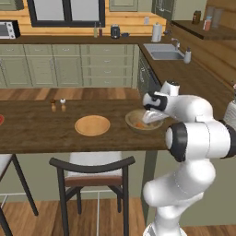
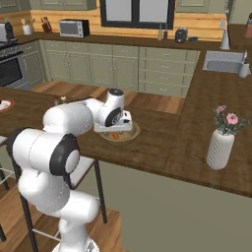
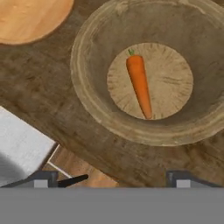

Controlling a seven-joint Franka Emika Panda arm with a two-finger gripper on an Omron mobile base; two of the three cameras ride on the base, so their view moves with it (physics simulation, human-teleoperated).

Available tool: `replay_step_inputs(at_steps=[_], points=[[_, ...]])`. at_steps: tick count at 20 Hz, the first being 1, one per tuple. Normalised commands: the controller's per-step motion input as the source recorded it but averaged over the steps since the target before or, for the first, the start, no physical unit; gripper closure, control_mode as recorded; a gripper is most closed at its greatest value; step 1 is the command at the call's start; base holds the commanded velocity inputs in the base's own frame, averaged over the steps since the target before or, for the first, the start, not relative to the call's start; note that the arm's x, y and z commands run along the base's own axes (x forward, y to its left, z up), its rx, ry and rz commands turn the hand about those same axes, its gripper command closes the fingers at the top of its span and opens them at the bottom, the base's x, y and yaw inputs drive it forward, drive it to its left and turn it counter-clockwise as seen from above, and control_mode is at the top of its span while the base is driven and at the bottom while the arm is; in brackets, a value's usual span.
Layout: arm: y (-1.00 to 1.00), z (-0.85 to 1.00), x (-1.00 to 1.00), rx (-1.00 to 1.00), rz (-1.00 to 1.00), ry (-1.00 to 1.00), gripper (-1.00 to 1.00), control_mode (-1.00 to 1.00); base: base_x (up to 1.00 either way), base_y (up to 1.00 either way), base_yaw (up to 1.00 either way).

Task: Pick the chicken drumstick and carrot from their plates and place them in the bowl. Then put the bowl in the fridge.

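Dark wooden counter [image 1: 41,129] carries the bowl [image 3: 92,83], and the carrot [image 3: 140,85] lies flat in its middle. My gripper [image 3: 113,178] hangs above it, spread wide, holding nothing. Lifting carelessly, I could clip the rim and shove it.

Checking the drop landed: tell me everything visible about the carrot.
The carrot is short, bright orange and tapered, with a tiny green stub at its thick end. It lies flat on the round floor of the wooden bowl, alone, its tip at the foot of the wall. In the hand view its tip points toward the camera. Nothing grips it: the gripper hangs open above the bowl's near rim.
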Motion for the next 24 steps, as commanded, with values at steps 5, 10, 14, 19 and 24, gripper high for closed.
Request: replay_step_inputs(at_steps=[5, 10, 14, 19, 24], points=[[0.04, 0.58, -0.99, 0.03, -0.29, 0.04, -1.0, -1.0, 0.0, 0.0, 0.0], [0.17, 0.49, -1.0, 0.0, -0.02, -0.19, -1.0, -1.0, 0.0, 0.0, 0.0], [0.19, 0.33, -0.93, 0.0, 0.0, -0.2, -1.0, -1.0, 0.0, 0.0, 0.0], [0.01, 0.36, -0.83, 0.0, 0.0, -0.21, -1.0, -1.0, 0.0, 0.0, 0.0], [0.23, 0.56, -0.68, 0.0, -0.1, -0.05, -1.0, -1.0, 0.0, 0.0, 0.0]])
